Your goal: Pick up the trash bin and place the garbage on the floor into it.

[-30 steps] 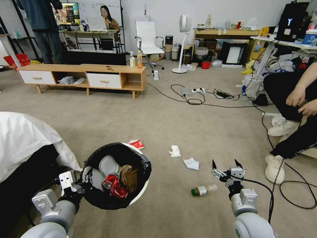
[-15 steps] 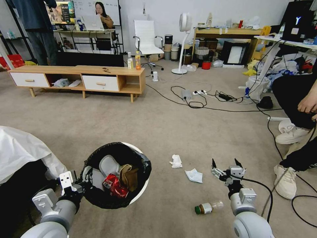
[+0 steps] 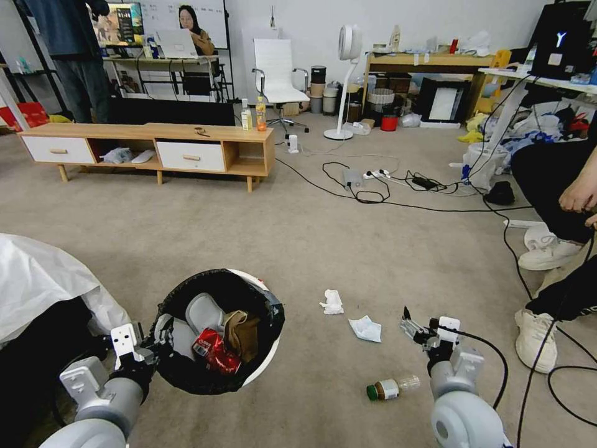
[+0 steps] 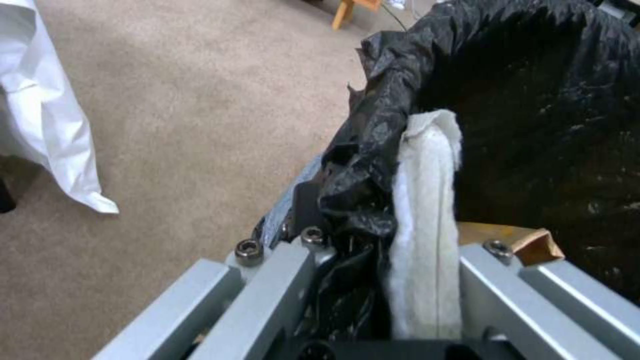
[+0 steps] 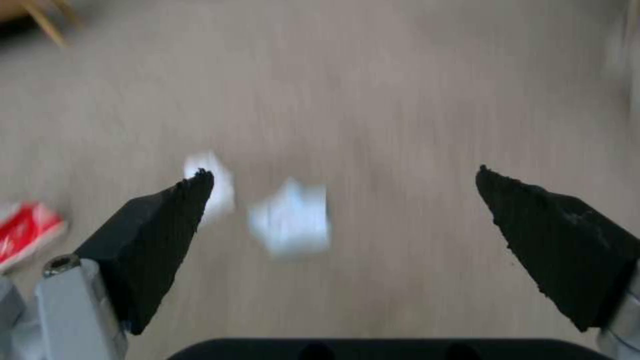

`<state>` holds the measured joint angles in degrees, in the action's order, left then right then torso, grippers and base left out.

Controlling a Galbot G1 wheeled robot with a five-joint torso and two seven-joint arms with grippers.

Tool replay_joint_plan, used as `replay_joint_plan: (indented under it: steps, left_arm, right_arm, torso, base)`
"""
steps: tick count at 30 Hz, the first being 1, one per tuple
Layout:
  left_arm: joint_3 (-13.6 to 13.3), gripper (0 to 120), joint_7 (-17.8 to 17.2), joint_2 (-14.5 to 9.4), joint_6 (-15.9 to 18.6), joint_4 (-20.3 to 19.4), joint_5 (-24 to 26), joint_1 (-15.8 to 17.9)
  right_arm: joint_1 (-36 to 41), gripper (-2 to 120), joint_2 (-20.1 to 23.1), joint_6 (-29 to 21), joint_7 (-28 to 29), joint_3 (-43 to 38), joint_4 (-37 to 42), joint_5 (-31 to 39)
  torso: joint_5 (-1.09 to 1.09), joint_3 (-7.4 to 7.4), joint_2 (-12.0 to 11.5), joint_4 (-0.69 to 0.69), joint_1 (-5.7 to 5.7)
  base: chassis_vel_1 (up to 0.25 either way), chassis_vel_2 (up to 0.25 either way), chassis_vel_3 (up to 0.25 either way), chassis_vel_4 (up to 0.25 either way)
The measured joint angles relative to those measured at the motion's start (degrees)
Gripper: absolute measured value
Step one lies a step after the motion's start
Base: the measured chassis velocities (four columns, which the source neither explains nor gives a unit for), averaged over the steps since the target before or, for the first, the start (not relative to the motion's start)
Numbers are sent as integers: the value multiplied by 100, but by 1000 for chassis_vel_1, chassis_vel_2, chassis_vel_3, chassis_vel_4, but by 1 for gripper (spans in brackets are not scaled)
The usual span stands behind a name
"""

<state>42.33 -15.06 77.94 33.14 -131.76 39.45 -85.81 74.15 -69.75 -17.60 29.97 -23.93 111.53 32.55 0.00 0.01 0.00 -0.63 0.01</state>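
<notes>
Gripping the trash bin (image 3: 219,330) by its black-bagged rim with the left gripper (image 3: 163,328), jaws clamped on it, above the carpet (image 3: 311,249); crushed red can (image 3: 214,350) and brown paper bag (image 3: 241,335) lying inside. Hovering the right gripper (image 5: 343,195) with jaws wide apart to the right of two tissue wads (image 3: 332,302) (image 3: 365,328), near the green-capped bottle (image 3: 390,389).
</notes>
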Motion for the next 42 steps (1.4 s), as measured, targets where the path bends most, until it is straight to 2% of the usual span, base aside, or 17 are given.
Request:
replay_joint_plan:
  steps: [1,2,3,4,6,7,9,24,26,32,42]
  left_arm:
    - [0,6,0,0,0,0,0,0]
    - [1,6,-1,7,-1,-1,-3,-6]
    - [1,6,-1,12,-3,-1,-4,-10]
    - [1,6,-1,12,-3,-1,-4,-10]
    - [6,6,-1,28,-17,1,-6,-18]
    - [6,6,-1,28,-17,1,-6,-18]
    - [15,6,4,30,-33,24,-9,-11]
    - [-26,6,5,37,-45,89,-21,7]
    - [-26,6,7,39,-51,87,-38,-19]
    - [-10,6,10,30,-54,71,-48,-47]
    - [-12,6,11,17,-55,37,-67,-85]
  right_arm:
    - [0,100,0,0,0,0,0,0]
    - [-123,100,13,-509,651,33,140,949]
    - [-198,100,15,-747,1007,45,192,1431]
    - [-198,100,15,-747,1007,45,192,1431]
    - [-399,100,1,-1191,1888,56,207,2703]
    - [-399,100,1,-1191,1888,56,207,2703]
    - [-494,100,-51,-1260,2409,147,58,3451]
    - [-543,100,-563,-1096,2402,375,-708,3368]
    - [-717,100,-728,-1002,2288,395,-1157,3181]
    - [-1015,100,-903,-885,1953,386,-1833,2905]
    - [-1436,100,-1041,-748,1442,203,-2707,2656]
  torso:
    - [0,0,0,0,0]
    - [0,0,0,-1,0]
    - [0,0,0,-1,0]
    - [0,0,0,-1,0]
    - [-1,0,0,1,0]
    - [-1,0,0,1,0]
    - [0,0,0,-1,0]
    - [-1,0,0,0,0]
    - [0,0,0,0,0]
    - [0,0,0,0,0]
    - [0,1,0,-1,0]
  base:
    - [0,0,0,0]
    - [0,0,0,0]
    - [0,0,0,0]
    - [0,0,0,0]
    - [0,0,0,0]
    - [0,0,0,0]
    - [0,0,0,0]
    - [0,0,0,0]
    - [0,0,0,0]
    - [0,0,0,0]
    - [0,0,0,0]
